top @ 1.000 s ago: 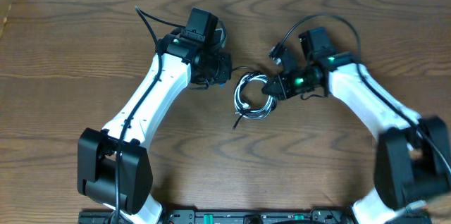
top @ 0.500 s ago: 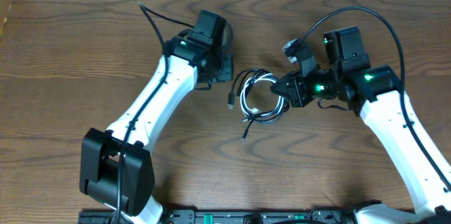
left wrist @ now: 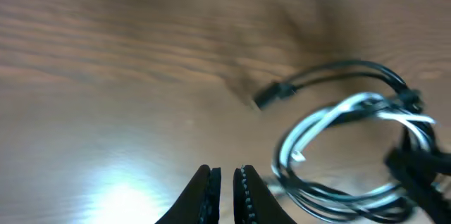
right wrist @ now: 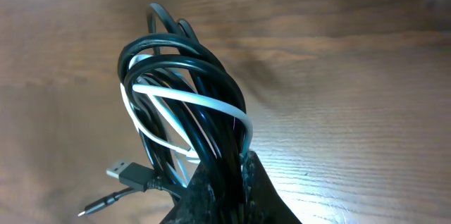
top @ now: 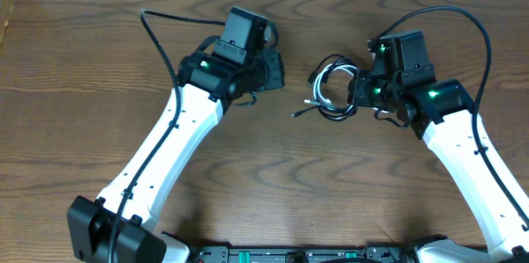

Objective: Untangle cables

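Cables [top: 332,89] coiled, plug ends pointing left, pinched in right jaws.

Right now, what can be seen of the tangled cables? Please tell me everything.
The cables form one small coiled bundle: several glossy loops of black cable with a thinner white cable woven through them. A USB plug and a thin pin plug stick out at one side. The right gripper is shut on the loops, over the right half of the wooden table.
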`<state>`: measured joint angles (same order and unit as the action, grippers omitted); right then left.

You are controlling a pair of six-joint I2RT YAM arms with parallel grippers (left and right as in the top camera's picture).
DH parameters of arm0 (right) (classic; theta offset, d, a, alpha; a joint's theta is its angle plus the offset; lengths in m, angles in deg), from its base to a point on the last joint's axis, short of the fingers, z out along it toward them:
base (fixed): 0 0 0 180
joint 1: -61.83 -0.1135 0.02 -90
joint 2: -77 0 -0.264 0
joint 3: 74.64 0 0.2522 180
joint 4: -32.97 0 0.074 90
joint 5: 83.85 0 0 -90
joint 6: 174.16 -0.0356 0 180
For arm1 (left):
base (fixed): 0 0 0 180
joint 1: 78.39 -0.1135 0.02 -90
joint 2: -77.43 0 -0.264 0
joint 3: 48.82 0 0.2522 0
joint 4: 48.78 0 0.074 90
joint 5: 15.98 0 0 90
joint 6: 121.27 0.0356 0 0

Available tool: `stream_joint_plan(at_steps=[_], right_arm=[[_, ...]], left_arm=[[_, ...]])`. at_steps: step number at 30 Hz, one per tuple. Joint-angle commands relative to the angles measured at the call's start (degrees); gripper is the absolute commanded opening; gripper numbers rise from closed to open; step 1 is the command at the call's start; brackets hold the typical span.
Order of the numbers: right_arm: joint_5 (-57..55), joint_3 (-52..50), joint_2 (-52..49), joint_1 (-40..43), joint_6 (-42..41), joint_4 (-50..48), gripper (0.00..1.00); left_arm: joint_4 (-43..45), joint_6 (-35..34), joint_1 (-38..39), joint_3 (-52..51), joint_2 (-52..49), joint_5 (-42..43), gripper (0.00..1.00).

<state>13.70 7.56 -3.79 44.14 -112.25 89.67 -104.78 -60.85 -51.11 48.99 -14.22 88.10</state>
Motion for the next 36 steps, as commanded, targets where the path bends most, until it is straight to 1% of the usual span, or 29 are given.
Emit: stream_joint_plan(at_steps=[1, 7, 13, 15, 16, 17, 18, 23, 28, 36], right_arm=[[-6.67, 0.13, 0.22, -2.16, -5.81, -0.31, 0.01], [-7.61, 0.13, 0.22, -2.71, -6.19, 0.13, 0.01], [-7.61, 0.11, 0.22, -2.64, -6.16, 0.39, 0.01], [-7.61, 0.11, 0.22, -2.64, -6.16, 0.42, 0.01], [-7.61, 0.11, 0.20, -2.64, -6.14, 0.39, 0.01], [-7.61, 0.11, 0.20, -2.64, -6.14, 0.39, 0.01], [-7.61, 0.11, 0.20, -2.64, -6.14, 0.39, 0.01], [-6.95, 0.11, 0.20, -2.64, -6.14, 0.42, 0.01], [-6.51, 0.11, 0.20, -2.64, -6.14, 0.42, 0.01], [-5.88, 0.11, 0.20, -2.64, -6.14, 0.42, 0.01]], left_arm=[[1.51, -8.85, 3.04, 0.28, -3.23, 2.34, 0.13], [5.81, -18.03, 6.86, 0.24, -8.11, 1.75, 0.13], [9.38, -23.41, 8.44, 0.24, -11.13, 1.77, 0.14], [10.19, -23.69, 8.70, 0.22, -11.23, 2.01, 0.17], [10.64, -23.69, 8.70, 0.22, -11.23, 2.97, 0.24], [11.06, -23.67, 8.68, 0.22, -11.23, 3.96, 0.25], [11.69, -23.69, 8.70, 0.22, -11.23, 5.09, 0.29], [11.96, -23.67, 9.33, 0.17, -11.34, 4.44, 0.34], [12.59, -23.67, 9.84, -0.07, -12.57, 2.82, 0.35], [13.22, -23.65, 10.14, -0.26, -16.79, 2.82, 0.34]])
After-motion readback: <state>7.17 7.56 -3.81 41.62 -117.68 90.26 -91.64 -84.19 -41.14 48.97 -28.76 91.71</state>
